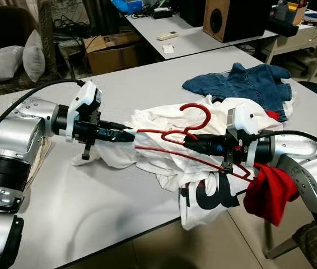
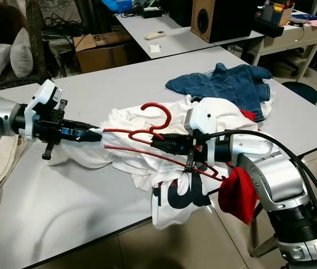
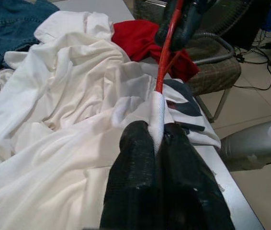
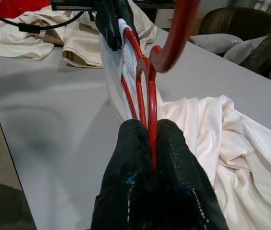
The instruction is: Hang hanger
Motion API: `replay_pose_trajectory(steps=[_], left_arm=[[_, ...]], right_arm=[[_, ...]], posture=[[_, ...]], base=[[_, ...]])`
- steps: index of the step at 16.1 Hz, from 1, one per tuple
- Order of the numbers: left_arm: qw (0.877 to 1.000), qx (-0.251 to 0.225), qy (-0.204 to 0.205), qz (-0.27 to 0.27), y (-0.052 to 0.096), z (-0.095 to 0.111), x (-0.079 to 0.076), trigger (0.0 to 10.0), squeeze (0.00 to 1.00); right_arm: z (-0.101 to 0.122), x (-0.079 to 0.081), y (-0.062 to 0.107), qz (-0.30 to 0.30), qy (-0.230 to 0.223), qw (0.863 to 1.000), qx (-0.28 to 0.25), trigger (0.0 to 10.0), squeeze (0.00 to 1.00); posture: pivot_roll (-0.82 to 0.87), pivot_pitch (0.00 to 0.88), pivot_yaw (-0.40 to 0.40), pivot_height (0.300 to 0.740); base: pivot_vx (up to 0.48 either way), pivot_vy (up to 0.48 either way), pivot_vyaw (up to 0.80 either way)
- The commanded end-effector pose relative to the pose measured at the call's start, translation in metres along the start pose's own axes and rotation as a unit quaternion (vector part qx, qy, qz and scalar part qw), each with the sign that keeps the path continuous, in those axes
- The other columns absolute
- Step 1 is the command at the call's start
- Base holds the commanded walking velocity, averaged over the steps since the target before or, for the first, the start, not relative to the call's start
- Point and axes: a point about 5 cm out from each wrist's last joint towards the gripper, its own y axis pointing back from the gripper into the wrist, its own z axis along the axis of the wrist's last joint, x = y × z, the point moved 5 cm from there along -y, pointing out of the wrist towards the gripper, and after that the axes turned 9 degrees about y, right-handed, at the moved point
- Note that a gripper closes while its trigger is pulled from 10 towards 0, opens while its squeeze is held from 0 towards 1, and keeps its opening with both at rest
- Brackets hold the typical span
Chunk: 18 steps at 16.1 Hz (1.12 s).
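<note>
A red hanger (image 1: 195,106) hangs just above the grey table (image 1: 91,202), held at two places. My left gripper (image 1: 129,134) is shut on one end of the hanger (image 3: 166,52), pinching white shirt cloth over the wire. My right gripper (image 1: 189,142) is shut on the wires just below the hook (image 4: 181,28). A white T-shirt (image 1: 158,159) with dark print is bunched around the hanger and spills over the table's front edge. In the right wrist view, the left gripper's fingers (image 4: 111,21) show at the hanger's far end.
Blue jeans (image 1: 242,84) lie behind the shirt. A red cloth (image 1: 267,193) hangs off the table edge by my right arm. A beige cloth (image 4: 78,45) lies at the table's left. Behind are a cardboard box (image 1: 113,53), a second table with a speaker (image 1: 217,19), and a cushioned chair (image 1: 13,61).
</note>
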Motion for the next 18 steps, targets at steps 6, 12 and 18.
replay_pose_trajectory(steps=[6, 12, 18], left_arm=[[0.994, -0.046, -0.004, 0.101, 0.013, 0.003, 0.02, 0.0, 0.0], [0.965, -0.124, -0.013, 0.229, 0.033, 0.023, 0.041, 0.0, 0.0], [0.965, -0.164, -0.036, 0.202, 0.027, 0.054, 0.025, 0.0, 0.0]], right_arm=[[0.056, -0.035, 0.044, -0.092, -0.001, 0.988, -0.123, 10.0, 1.0], [0.077, -0.008, 0.061, -0.077, -0.044, 0.981, -0.175, 10.0, 1.0], [-0.026, -0.011, -0.001, -0.192, -0.122, 0.974, 0.001, 10.0, 1.0]], posture=[[0.03, 0.0, 0.093, 0.74], [0.01, 0.0, 0.08, 0.74], [0.01, 0.0, 0.069, 0.74]], base=[[0.0, 0.0, 0.0], [0.0, 0.0, 0.0], [0.0, 0.0, 0.0]])
